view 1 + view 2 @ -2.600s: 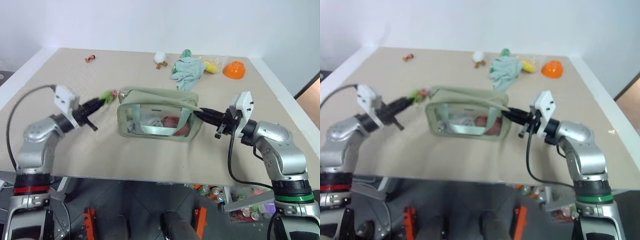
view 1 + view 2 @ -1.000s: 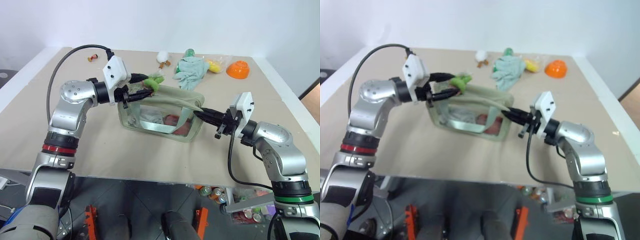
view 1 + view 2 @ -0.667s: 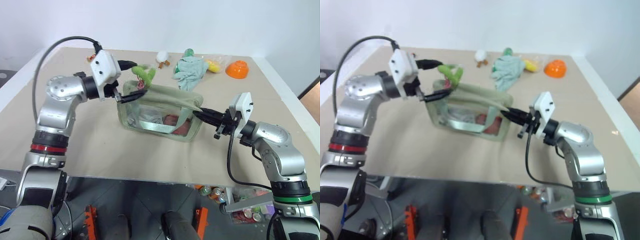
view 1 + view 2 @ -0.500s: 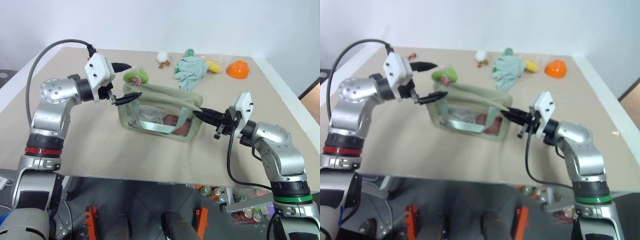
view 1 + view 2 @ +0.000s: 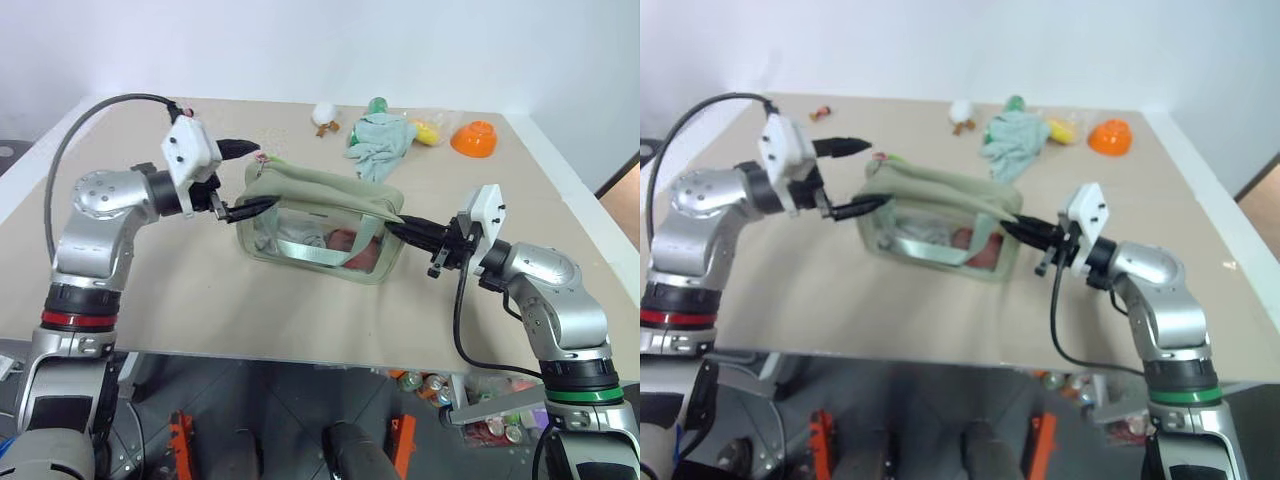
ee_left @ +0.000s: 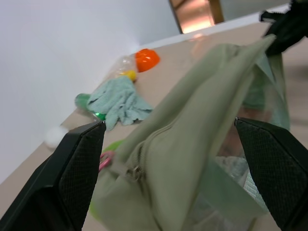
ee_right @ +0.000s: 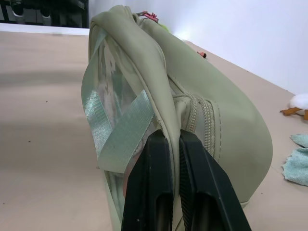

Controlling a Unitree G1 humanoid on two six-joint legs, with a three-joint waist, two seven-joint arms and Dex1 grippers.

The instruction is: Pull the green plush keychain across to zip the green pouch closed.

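Green plush keychain (image 6: pixel 107 150) hanging at the left end of the green pouch (image 5: pixel 320 228), lime fuzz peeking out beside a pink tab. Zipper run along the top. Through the clear side window: pale cloth and something red inside, exact items unclear. Left gripper (image 5: pixel 258 178) spread wide just off that left end, holding nothing. Right gripper (image 5: pixel 398 228) pinched shut on the pouch's right-end seam. Beyond on the table (image 5: pixel 200 300): mint cloth (image 5: pixel 380 140), orange bowl (image 5: pixel 472 138).

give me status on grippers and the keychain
Left gripper open, clear of the green plush keychain. Right gripper shut on the green pouch end. Nothing in the way.
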